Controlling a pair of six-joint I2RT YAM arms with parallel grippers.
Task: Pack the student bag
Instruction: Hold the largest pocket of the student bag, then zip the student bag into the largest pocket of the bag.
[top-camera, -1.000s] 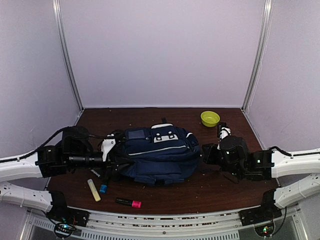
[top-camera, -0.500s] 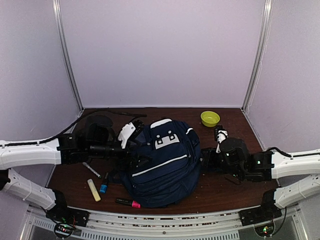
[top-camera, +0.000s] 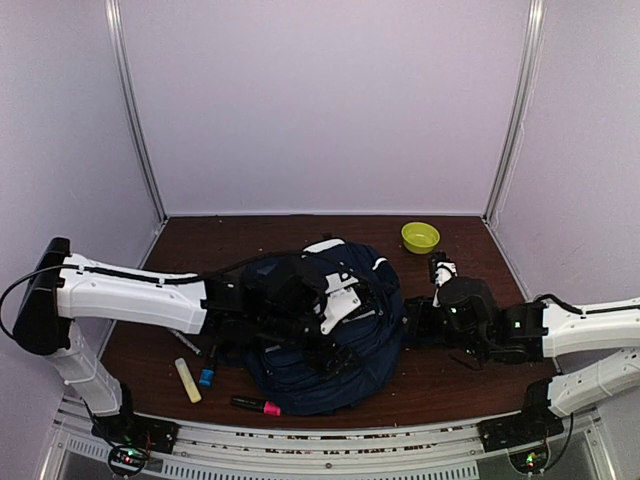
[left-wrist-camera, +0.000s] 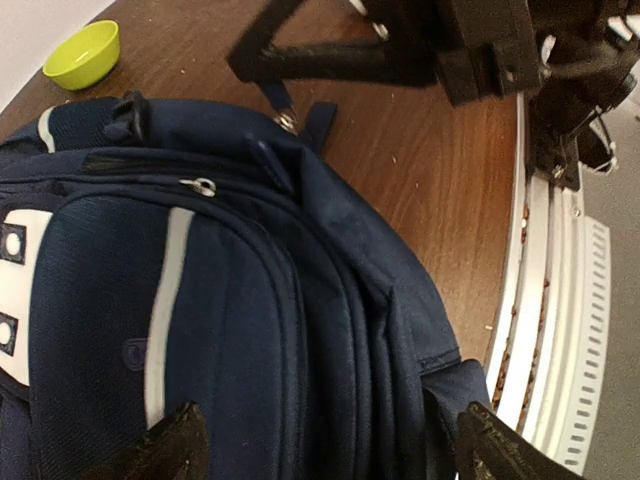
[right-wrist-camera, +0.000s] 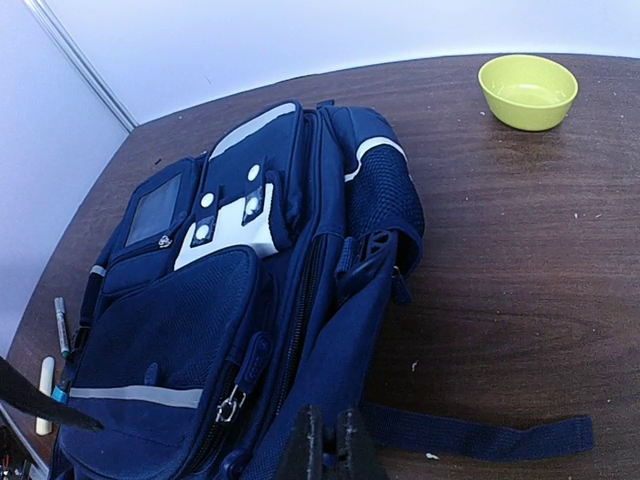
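**Bag, navy, flat on table, one item**

Bag (top-camera: 310, 385): lies mid-table, nearer the front edge than the back wall. It rests on its back, front face up. The long axis runs from the near edge toward the back wall, leaning a little to the right. The top end with its loop points toward the back wall and the bowl. The pocket end with the white stripe points toward the near edge. White patch (right-wrist-camera: 235, 225) sits on the upper front, with a small window pocket beside it. One strap (right-wrist-camera: 470, 435) lies flat on the wood at the bag's right side.

Left gripper (left-wrist-camera: 330, 455): reaches in from the left and hangs over the bag's front. Its fingers are spread wide, with nothing between them.

Right gripper (right-wrist-camera: 325, 440): low at the bag's right flank, fingers pressed together. Whether any fabric is pinched cannot be told.

Loose items: a yellow marker (top-camera: 187, 380) and a blue-capped marker (top-camera: 206, 377) lie side by side left of the bag. A pink marker (top-camera: 258, 405) lies at the bag's near left corner. A green bowl (top-camera: 420, 237) stands upright at the far right of the table, apart from the bag.

Table (top-camera: 440, 385): dark brown wood, flecked with pale crumbs. A white rail (top-camera: 330, 445) runs along the near edge.

Room: plain pale lilac walls (top-camera: 330, 100) on three sides, with metal posts (top-camera: 515, 110) in the back corners.
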